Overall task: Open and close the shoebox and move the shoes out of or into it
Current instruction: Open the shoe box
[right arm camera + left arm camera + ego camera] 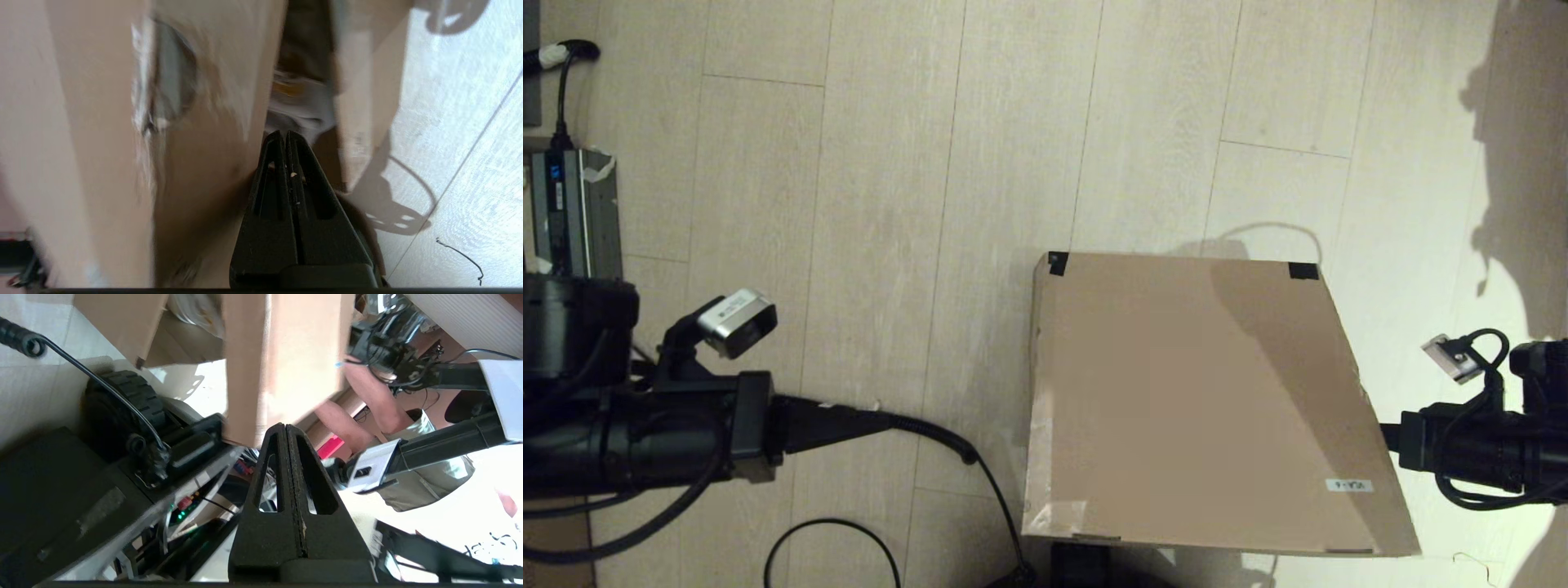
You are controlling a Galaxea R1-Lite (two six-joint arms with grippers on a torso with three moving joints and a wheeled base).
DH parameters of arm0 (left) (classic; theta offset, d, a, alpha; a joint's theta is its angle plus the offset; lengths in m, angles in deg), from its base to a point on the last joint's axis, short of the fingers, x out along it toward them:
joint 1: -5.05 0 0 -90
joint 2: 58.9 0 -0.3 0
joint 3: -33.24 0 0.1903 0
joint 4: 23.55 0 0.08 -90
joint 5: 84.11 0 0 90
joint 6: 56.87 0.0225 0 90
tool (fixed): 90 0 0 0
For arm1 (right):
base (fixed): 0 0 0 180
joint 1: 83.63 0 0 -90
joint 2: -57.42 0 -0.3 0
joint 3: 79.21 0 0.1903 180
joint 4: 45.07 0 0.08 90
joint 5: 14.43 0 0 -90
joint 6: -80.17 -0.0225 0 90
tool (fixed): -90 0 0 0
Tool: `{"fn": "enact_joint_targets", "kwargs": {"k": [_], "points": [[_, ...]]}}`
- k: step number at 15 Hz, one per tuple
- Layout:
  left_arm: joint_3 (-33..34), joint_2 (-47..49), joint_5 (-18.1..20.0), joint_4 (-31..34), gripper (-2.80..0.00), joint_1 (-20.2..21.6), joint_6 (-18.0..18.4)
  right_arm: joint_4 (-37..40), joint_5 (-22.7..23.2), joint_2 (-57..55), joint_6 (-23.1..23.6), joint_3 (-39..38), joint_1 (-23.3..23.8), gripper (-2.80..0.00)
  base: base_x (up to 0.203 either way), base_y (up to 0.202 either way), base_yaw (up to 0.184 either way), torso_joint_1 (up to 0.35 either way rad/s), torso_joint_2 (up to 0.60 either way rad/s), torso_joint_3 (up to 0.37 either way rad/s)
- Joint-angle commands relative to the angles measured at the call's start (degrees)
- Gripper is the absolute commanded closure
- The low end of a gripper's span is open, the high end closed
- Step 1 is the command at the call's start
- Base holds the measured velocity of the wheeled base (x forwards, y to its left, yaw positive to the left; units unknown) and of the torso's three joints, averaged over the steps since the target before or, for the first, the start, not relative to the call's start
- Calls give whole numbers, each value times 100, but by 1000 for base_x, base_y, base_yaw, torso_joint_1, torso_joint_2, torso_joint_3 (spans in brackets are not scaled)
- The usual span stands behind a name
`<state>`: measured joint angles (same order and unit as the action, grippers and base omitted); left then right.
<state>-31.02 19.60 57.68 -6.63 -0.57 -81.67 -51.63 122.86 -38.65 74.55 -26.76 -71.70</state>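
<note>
The shoebox (1201, 400) sits on the floor at centre right. Its brown lid, with black tape at the far corners and a small white label (1349, 485), is tilted up at the near side. My right gripper (285, 134) is shut, its tips at the gap between the raised lid and the box wall; from the head camera they vanish under the lid's right edge. Inside that gap shows part of a greyish-white shoe (300, 108) with a yellow tag. My left gripper (964, 452) is shut and empty, just left of the box, whose corner (286, 355) shows past its tips (286, 426).
A grey device (572, 212) with a plugged cable stands at the far left. Black cables (833, 547) loop on the floor near my base. In the left wrist view, a base wheel (122, 404) and a person's legs (367, 400) lie beyond the box.
</note>
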Motion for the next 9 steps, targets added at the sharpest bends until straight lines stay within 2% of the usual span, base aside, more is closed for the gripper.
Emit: {"fn": "enact_joint_targets", "kwargs": {"k": [1, 4, 6, 9], "points": [[-12, -480, 30, 211, 0, -23, -16, 314, 35, 664, -7, 140, -5, 0, 0, 0, 0, 0, 0, 0], [-34, -885, 26, 669, 0, -214, -31, 1254, 78, 1290, -22, 582, -7, 0, 0, 0, 0, 0, 0, 0], [26, -1028, 25, 1013, 0, -567, -34, 1640, 93, 1588, -153, 904, -7, 0, 0, 0, 0, 0, 0, 0], [194, -1050, 20, 1625, 0, -1294, -34, 1786, 103, 1697, -684, 1465, -12, 0, 0, 0, 0, 0, 0, 0]]}}
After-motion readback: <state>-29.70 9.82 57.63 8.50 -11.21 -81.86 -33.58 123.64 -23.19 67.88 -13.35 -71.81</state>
